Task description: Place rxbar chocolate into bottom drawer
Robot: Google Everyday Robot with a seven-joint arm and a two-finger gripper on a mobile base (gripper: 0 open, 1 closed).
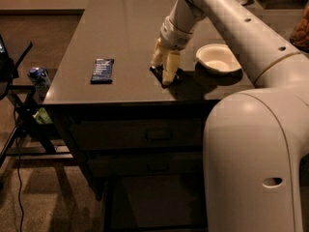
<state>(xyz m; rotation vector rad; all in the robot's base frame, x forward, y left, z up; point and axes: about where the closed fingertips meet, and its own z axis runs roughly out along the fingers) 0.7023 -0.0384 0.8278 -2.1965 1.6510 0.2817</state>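
The gripper (162,72) is lowered onto the counter (120,33) near its front edge, with the jaws parted on both sides of the rxbar chocolate (175,76). The bar should be clamped squarely, then lifted clear before it is carried to the open bottom drawer (149,204).

The robot's arm (231,23) was cased in smooth off-white shells. A long tubular link carried a row of small dark round holes (245,19) along its upper side. It met a big rounded housing (256,153) at a curved seam, and that housing bore one small dark oval slot (273,181) low on its face. The wrist (176,32) was a short, pale, ringed cylinder. Below it, the pincer (162,71) was a duller yellowish cream, down at the worktop (120,33) near its front edge.
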